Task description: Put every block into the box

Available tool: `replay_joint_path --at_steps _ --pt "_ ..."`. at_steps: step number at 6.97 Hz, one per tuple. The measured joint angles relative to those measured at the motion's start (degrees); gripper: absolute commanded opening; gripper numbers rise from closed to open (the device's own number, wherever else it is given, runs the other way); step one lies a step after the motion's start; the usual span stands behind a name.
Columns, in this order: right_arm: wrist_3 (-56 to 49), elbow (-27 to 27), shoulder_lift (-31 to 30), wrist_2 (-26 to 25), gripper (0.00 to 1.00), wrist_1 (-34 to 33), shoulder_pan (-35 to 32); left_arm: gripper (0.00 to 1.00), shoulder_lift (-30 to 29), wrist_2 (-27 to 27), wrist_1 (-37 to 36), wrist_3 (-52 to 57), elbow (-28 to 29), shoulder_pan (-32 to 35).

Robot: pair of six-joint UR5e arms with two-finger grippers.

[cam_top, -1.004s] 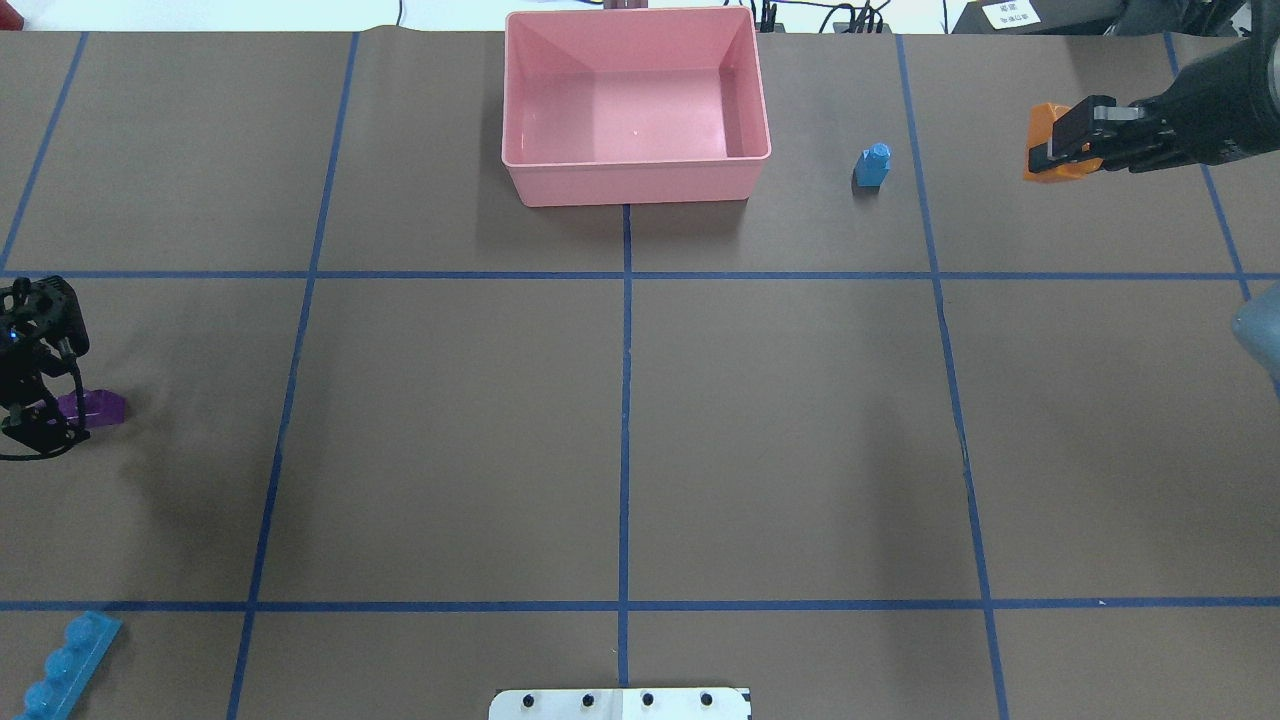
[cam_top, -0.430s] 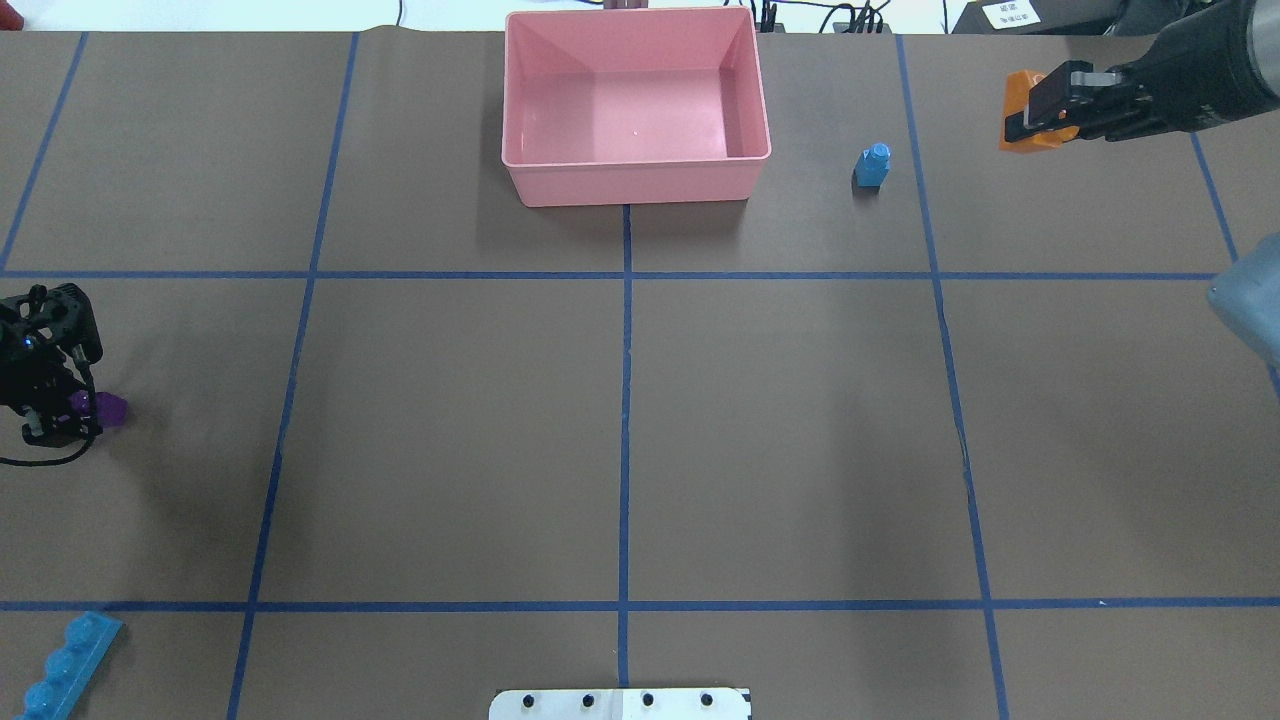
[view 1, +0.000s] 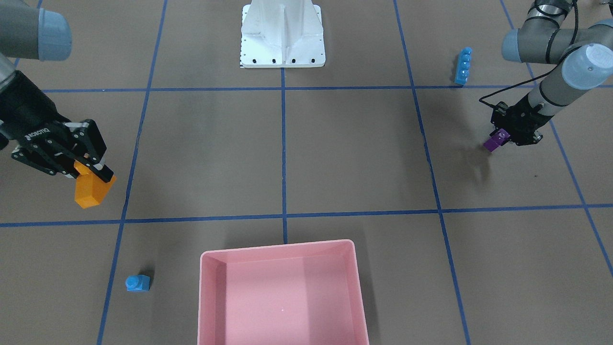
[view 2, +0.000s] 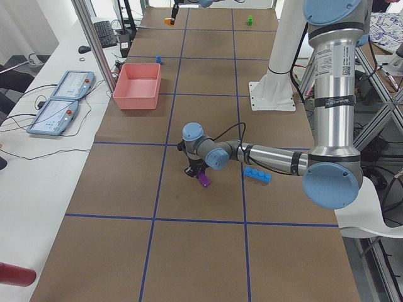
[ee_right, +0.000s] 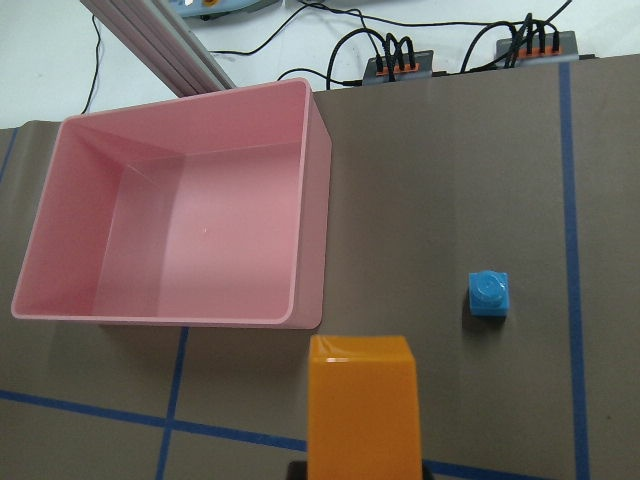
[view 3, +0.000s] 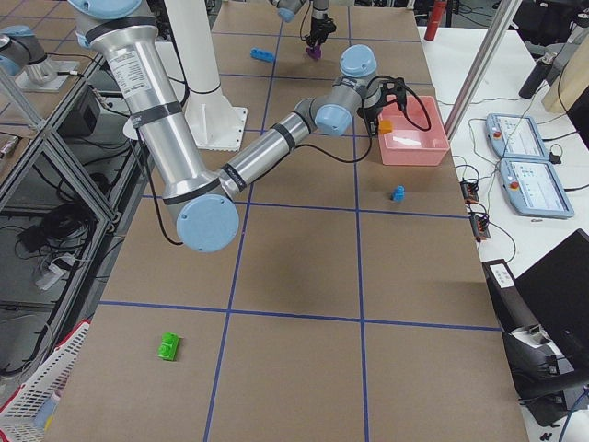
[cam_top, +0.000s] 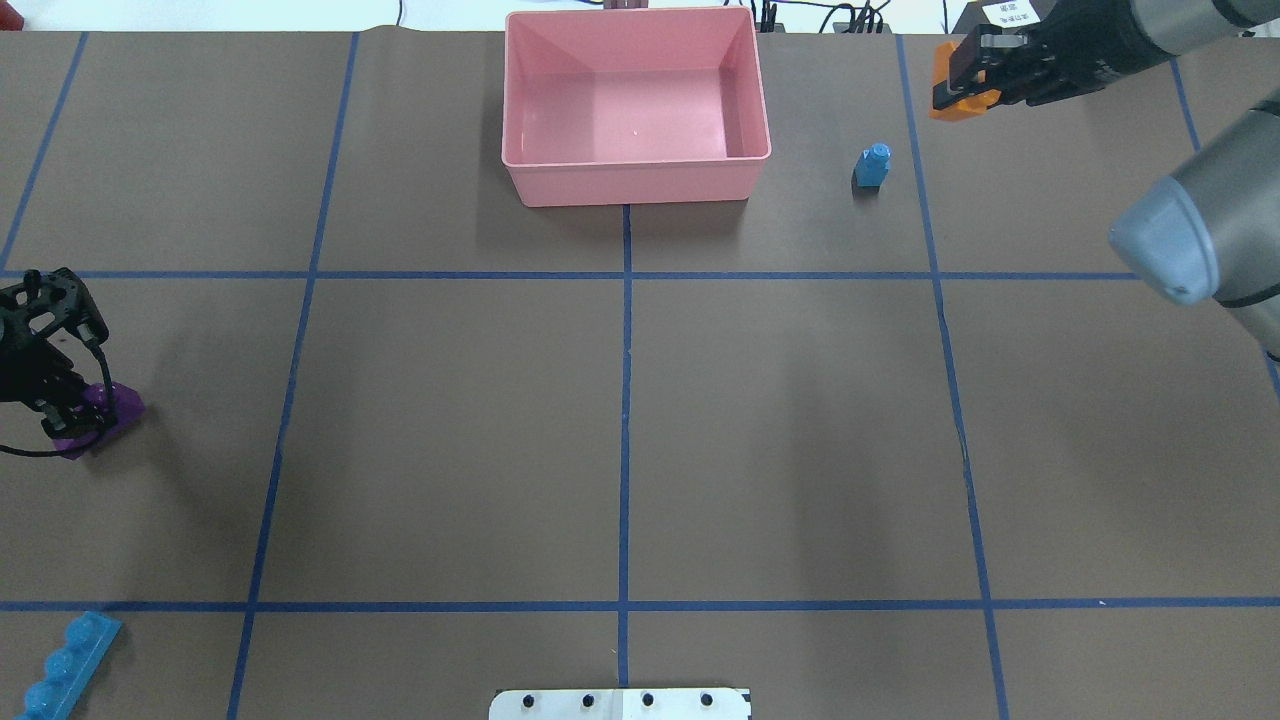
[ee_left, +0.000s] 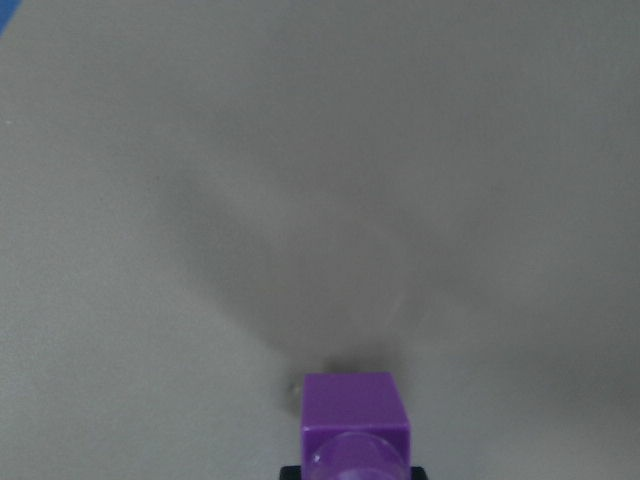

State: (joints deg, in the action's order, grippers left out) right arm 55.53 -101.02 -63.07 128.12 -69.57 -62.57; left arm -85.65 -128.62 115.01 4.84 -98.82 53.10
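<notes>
1. The right claw [view 1: 91, 168] is pinching the orange wedge block [view 1: 90, 192]. The block hangs below the fingertips, off the tabletop [cam_top: 800, 420].
2. In the right wrist view, the orange block sits in the foreground. The pink box [cam_top: 630, 182] is ahead and to its left. The small blue block [cam_top: 873, 165] is ahead and to its right.
3. The left claw [view 1: 504, 137] is pinching the purple block [view 1: 493, 143], which is tilted and sticks out from between the fingers. It is low over the tabletop. Can't tell whether it touches.
4. The small blue block stands upright on the tabletop, near the box's side wall on the robot's right but apart from it.
5. The long blue block [cam_top: 68, 660] lies flat on the near-left part of the tabletop, well apart from the left claw and far from the box.
6. The green block [view 3: 169, 346] lies far out on the robot's right end of the tabletop, well apart from everything else.
7. The box sits at the far edge, centred on the middle tape line. All five blocks are outside it.
8. The white base plate [view 1: 282, 52] is on the robot's side, opposite the box.
</notes>
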Motion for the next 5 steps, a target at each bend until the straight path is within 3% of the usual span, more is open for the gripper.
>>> replay_joint_path --at_steps 3,5 --pt "-0.1 20.7 15.6 -0.5 0.00 0.0 3.4 0.00 -2.0 -5.3 -1.3 -3.1 -1.3 0.0" --pt "-0.1 33.6 25.5 -5.5 0.00 0.4 5.9 0.00 -4.2 -6.4 -2.2 -3.9 -1.3 0.1"
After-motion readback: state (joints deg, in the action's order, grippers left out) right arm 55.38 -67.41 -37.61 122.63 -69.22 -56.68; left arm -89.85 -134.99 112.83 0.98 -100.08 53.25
